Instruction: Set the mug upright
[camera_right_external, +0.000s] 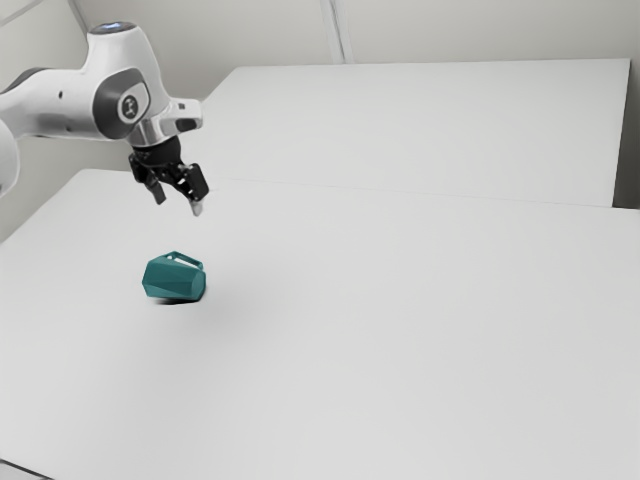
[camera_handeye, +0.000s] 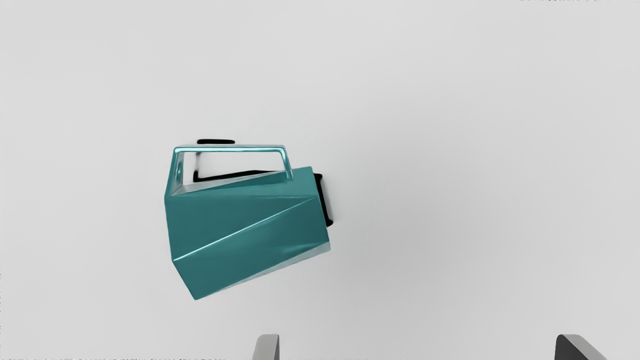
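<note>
Arm (camera_right_external: 65, 100) cut off at the exterior view's left, fingers (camera_handeye: 266, 349) by the wrist view's edge; mug's (camera_handeye: 240, 220) underside hidden

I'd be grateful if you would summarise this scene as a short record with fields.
mug: teal, faceted, lying on its side
handle: angular loop, on the mug's side away from the fingers
surface: white table
hand: above the table, apart from the mug
fingers: open, nothing between them
task status: mug not yet upright
</note>
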